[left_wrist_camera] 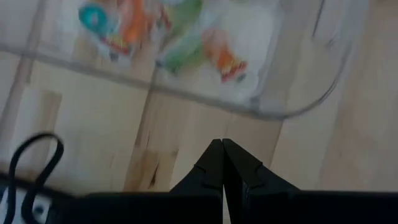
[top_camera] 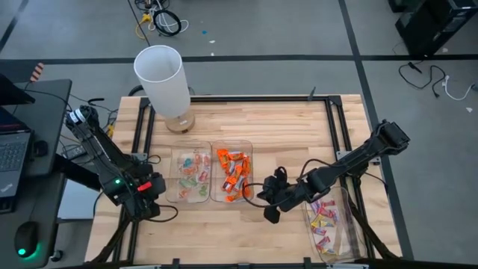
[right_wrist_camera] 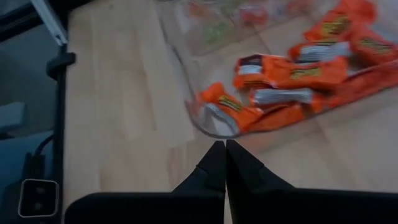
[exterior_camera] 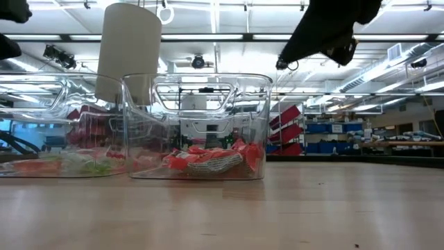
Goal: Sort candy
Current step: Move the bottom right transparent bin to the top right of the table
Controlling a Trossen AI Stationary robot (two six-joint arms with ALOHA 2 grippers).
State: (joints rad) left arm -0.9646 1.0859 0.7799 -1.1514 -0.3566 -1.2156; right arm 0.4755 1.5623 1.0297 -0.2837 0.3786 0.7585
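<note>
Orange-wrapped candy point(top_camera: 234, 173) fills the middle clear tray point(top_camera: 247, 149); in the right wrist view this orange candy point(right_wrist_camera: 292, 74) lies just ahead of my fingers. Pale green-and-pink candy point(top_camera: 193, 173) lies in the left tray point(top_camera: 178, 153), and shows as green-and-pink candy point(left_wrist_camera: 180, 37) in the left wrist view. Pink-and-yellow candy point(top_camera: 323, 217) sits in the right tray point(top_camera: 344, 239). My right gripper point(top_camera: 260, 196) point(right_wrist_camera: 224, 149) is shut and empty, above the table near the middle tray's near corner. My left gripper point(top_camera: 160, 187) point(left_wrist_camera: 222, 149) is shut and empty, beside the left tray.
A tall white cup point(top_camera: 163, 78) stands upright at the table's far left. In the low view the middle tray point(exterior_camera: 198, 125) stands in front with the white cup point(exterior_camera: 128, 52) behind. Bare wood point(top_camera: 284, 134) lies toward the far right. A laptop and mouse point(top_camera: 26, 243) sit left of the table.
</note>
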